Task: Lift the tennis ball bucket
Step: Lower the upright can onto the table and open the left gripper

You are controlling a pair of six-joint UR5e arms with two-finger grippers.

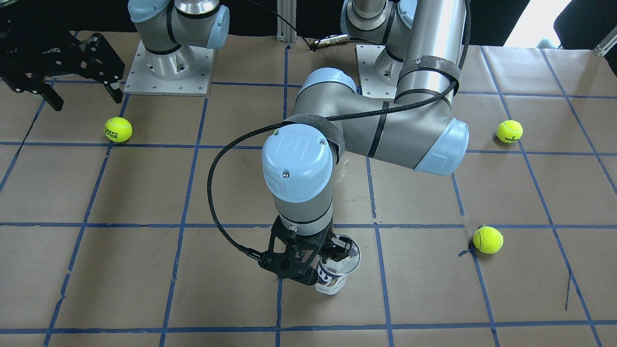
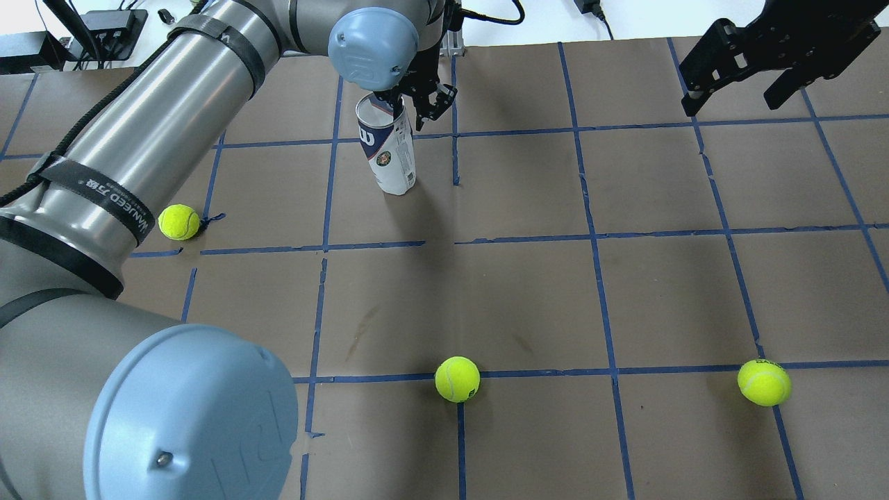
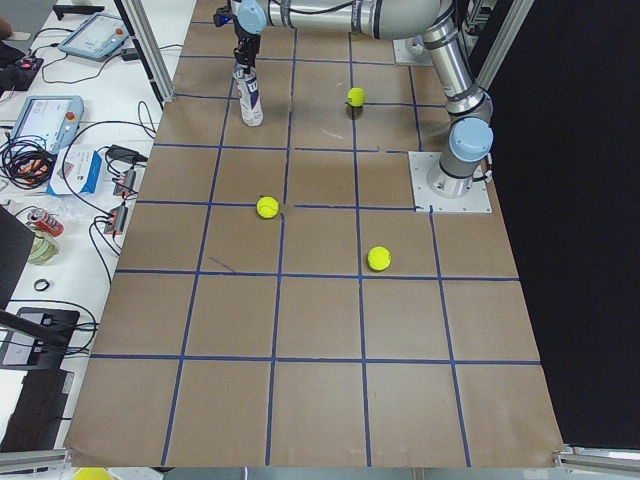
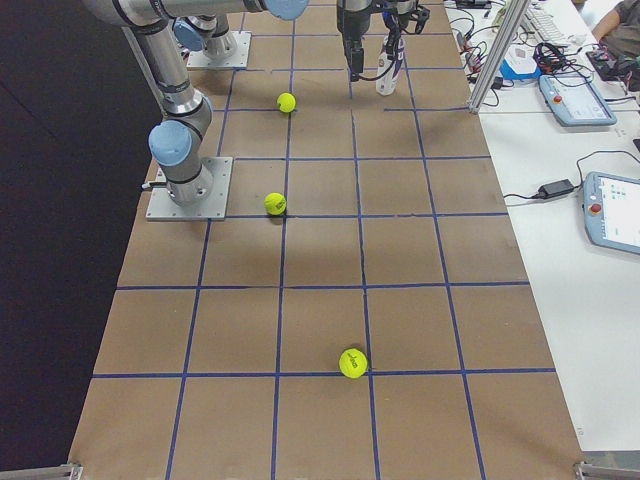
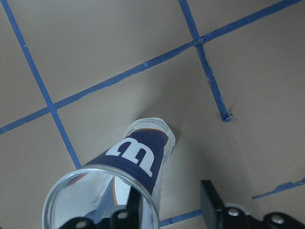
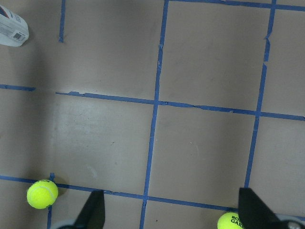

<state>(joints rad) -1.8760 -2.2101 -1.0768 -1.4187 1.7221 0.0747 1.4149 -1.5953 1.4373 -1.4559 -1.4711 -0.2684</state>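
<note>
The tennis ball bucket is a clear can with a white and navy label. It stands open-topped on the brown paper at the far middle of the table, and also shows in the front view. My left gripper is over its rim and open. In the left wrist view the left gripper has one finger inside the bucket and the other outside, apart from the wall. My right gripper hangs open and empty above the far right, away from the bucket.
Five yellow-green tennis balls lie loose: two at the left, one near the middle front, two at the right. Blue tape lines grid the paper. The right wrist view shows two balls below it.
</note>
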